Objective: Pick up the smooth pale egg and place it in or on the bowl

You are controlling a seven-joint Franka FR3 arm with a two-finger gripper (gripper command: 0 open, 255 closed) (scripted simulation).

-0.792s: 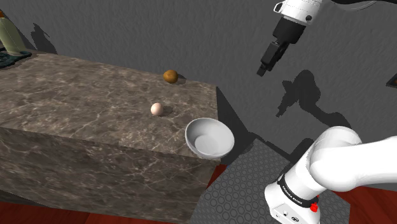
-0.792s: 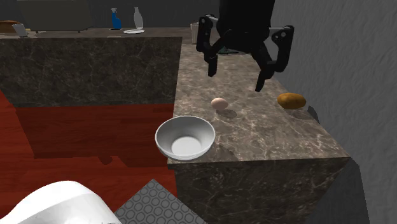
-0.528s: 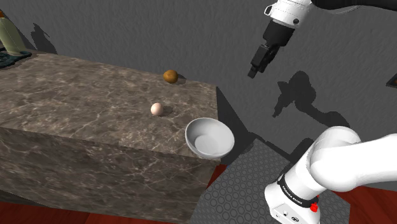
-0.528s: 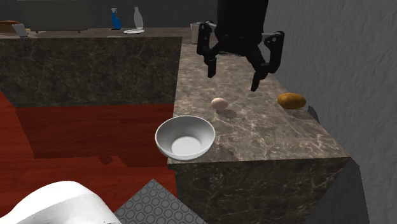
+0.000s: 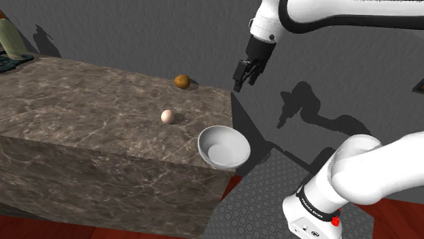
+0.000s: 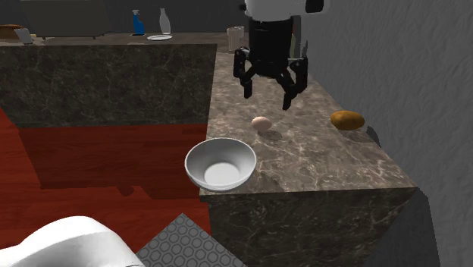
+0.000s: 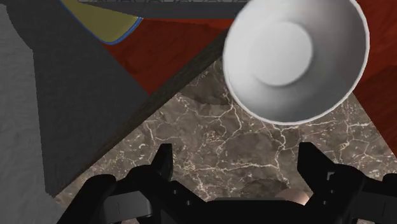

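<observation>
The pale egg (image 6: 261,123) lies on the marbled counter (image 6: 326,163), a little beyond the white bowl (image 6: 221,163). It is likely light, slippery and fragile, so it wants a gentle clasp across its middle. The gripper (image 6: 267,98) hovers above the counter near it, fingers (image 6: 288,97) spread and empty.

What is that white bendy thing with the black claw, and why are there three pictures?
It is a robot arm. The black claw is its gripper, open and holding nothing. Two pictures come from cameras standing nearby: one beside the robot's stand, one from another side. The third comes from a camera on the hand, looking past its fingers. On the stone-patterned counter lie a pale egg, a brown lump and, at the corner, a white bowl. The gripper hangs in the air near the egg.
</observation>
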